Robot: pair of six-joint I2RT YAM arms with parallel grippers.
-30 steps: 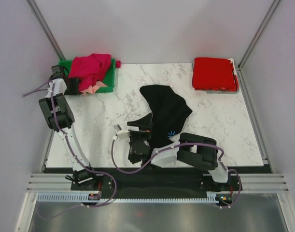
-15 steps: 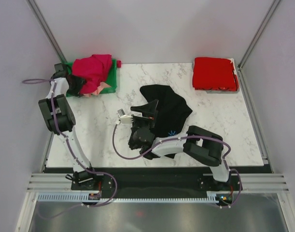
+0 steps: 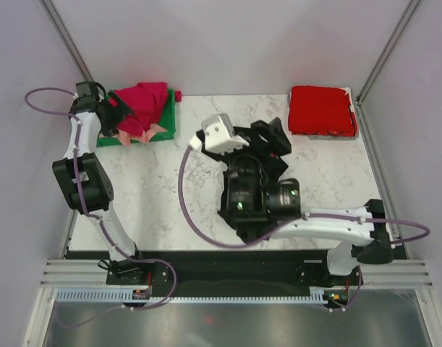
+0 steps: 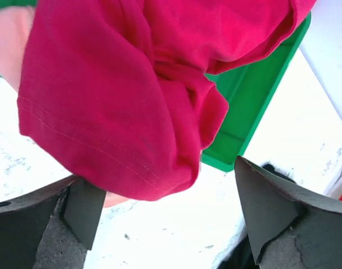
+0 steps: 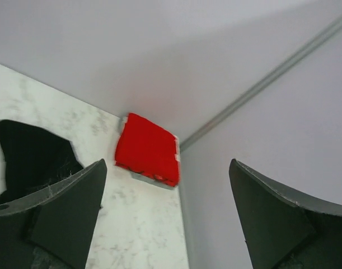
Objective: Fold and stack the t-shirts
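Observation:
A magenta t-shirt [image 3: 142, 101] lies bunched on the green bin [image 3: 170, 124] at the far left, with a peach one [image 3: 132, 135] showing under it. My left gripper [image 3: 113, 114] is open at the shirt's left edge. In the left wrist view the magenta cloth [image 4: 120, 95] hangs over the left finger [image 4: 81, 210], and peach cloth [image 4: 8, 45] shows at the left. My right gripper [image 3: 270, 137] is open, empty and raised high above the black t-shirt [image 5: 31, 151], which the arm mostly hides from above. A folded red t-shirt [image 3: 322, 110] lies at the far right corner.
The green bin [image 4: 254, 112] stands on the marble table [image 3: 155, 188] near its far left corner. Grey walls and metal frame posts [image 3: 383, 58] close in the table. The red shirt [image 5: 148, 148] sits against the right wall.
My right arm has lifted off the black shirt and swung up and back toward the far side. My left gripper has opened wider and risen by the magenta shirt, which has shifted slightly.

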